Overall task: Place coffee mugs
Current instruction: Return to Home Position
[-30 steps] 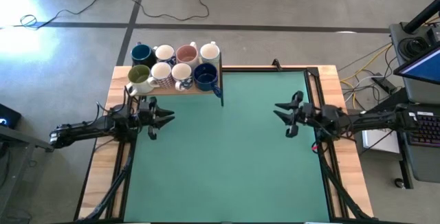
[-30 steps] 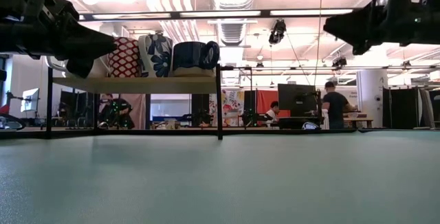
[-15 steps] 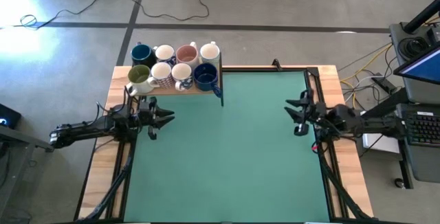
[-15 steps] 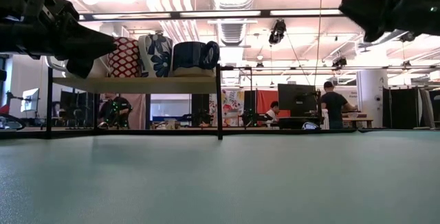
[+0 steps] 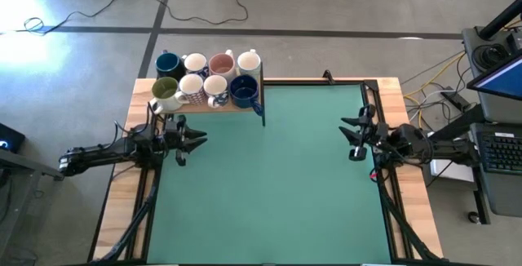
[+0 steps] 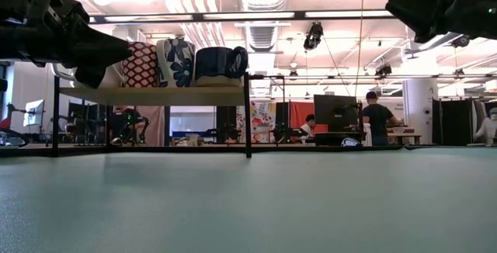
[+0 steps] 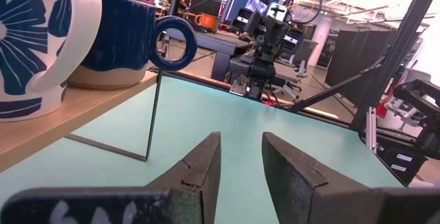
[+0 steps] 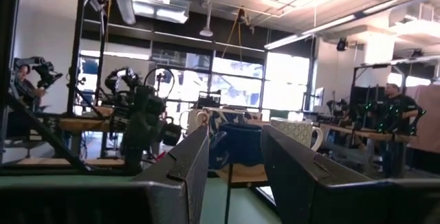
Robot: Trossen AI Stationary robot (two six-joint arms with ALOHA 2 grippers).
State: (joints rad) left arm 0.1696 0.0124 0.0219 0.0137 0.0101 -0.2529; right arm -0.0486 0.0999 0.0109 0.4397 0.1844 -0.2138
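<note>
Your green table [image 5: 269, 192] carries a wooden shelf [image 5: 204, 108] at its far left corner; your left gripper [image 5: 194, 142] hangs just before that shelf, fingers slightly parted, empty; your right gripper [image 5: 349, 137] sits near the right edge, likewise parted, empty; eight coffee mugs [image 5: 215, 86] stand on the shelf in two rows.

High view: bench [image 5: 269, 176] seen whole from straight above. Low view: set at bench-top height, faced level into the room. Wrist views: aimed across the bench, close. Shared by all: shelf [image 5: 214, 108] of coffee mugs [image 5: 216, 85].
</note>
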